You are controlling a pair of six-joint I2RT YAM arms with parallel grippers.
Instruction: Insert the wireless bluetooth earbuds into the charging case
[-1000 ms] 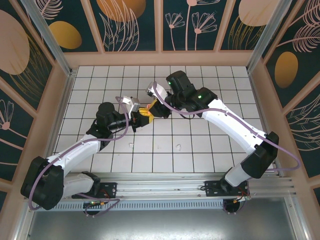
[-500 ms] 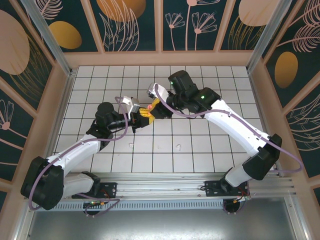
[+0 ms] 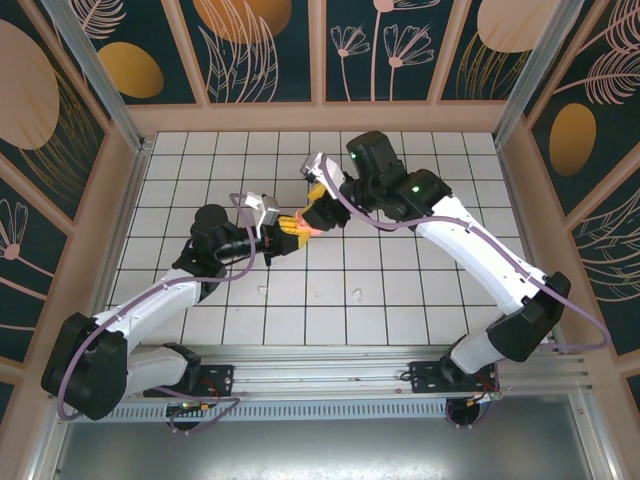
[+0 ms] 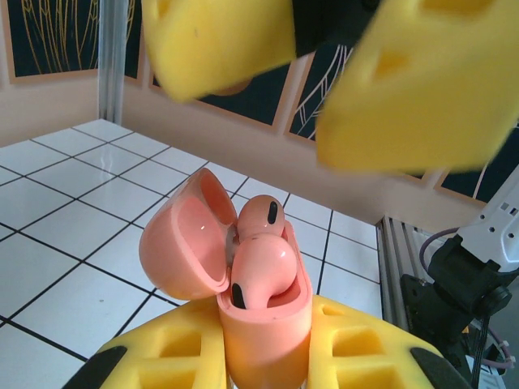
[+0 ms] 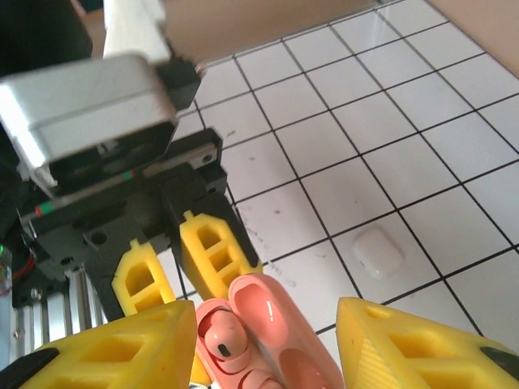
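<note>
We set the top external camera high above and behind the arm bases. It looked steeply down from well back, taking in the whole white tiled floor (image 3: 400,300) and the patterned walls (image 3: 270,50). Our left wrist camera sat low behind the left gripper's yellow fingers (image 4: 162,361), facing level across the tiles toward a wall, very close to the open pink charging case (image 4: 259,324). Our right wrist camera looked downward past the right gripper's yellow fingers (image 5: 105,348), equally close. All three views shared that case at mid-floor, and each wrist view also caught the opposite gripper's fingers.
</note>
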